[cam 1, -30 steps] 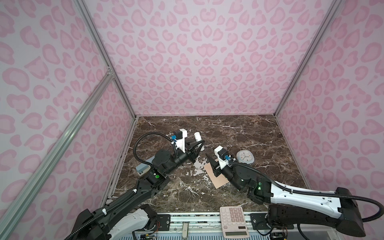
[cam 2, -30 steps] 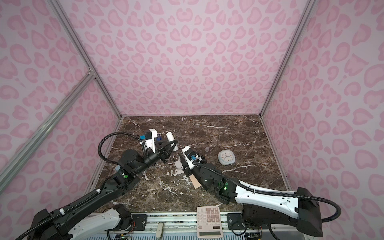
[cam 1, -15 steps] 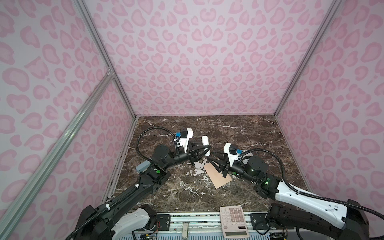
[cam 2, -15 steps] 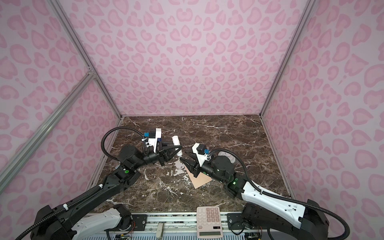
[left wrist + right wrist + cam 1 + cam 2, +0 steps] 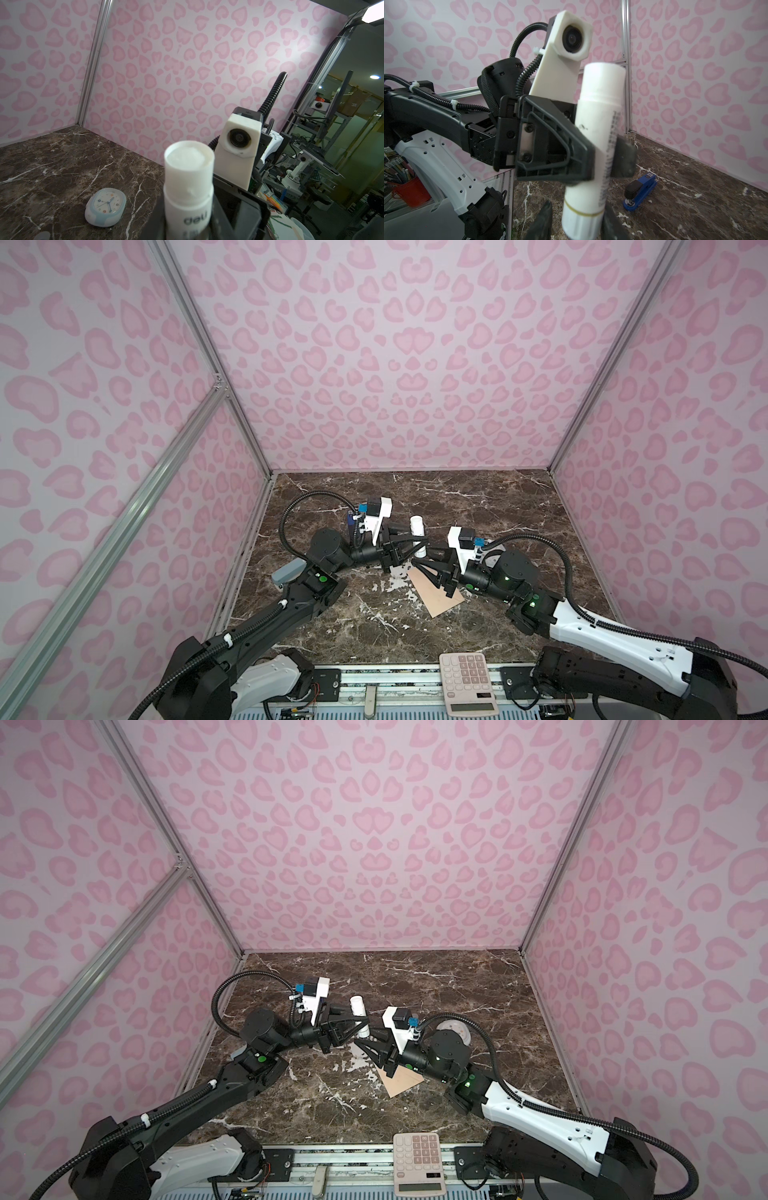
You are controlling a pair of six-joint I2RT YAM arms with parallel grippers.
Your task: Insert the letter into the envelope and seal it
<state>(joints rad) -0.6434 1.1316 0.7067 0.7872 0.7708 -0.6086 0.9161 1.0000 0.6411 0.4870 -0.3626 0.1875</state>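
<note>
The peach envelope (image 5: 436, 597) (image 5: 401, 1081) lies flat on the marble, partly under my right arm. The letter is hidden. My left gripper (image 5: 417, 541) (image 5: 365, 1019) (image 5: 187, 228) is shut on the middle of a white glue stick (image 5: 417, 531) (image 5: 358, 1009) (image 5: 189, 176) (image 5: 598, 135), held well above the table. My right gripper (image 5: 422, 558) (image 5: 365, 1036) (image 5: 577, 224) faces it. Its fingers stand on either side of the stick's ribbed lower end, with a gap still showing on one side.
A small pale-blue clock (image 5: 105, 206) (image 5: 455, 1029) lies behind my right arm. A blue stapler (image 5: 640, 190) sits on the marble near the left wall. A pale-pink calculator (image 5: 467, 682) rests on the front rail. Pink walls enclose three sides.
My right gripper has turned toward the left gripper. The left arm brought the glue stick toward it. The right fingers have narrowed around the stick's end.
</note>
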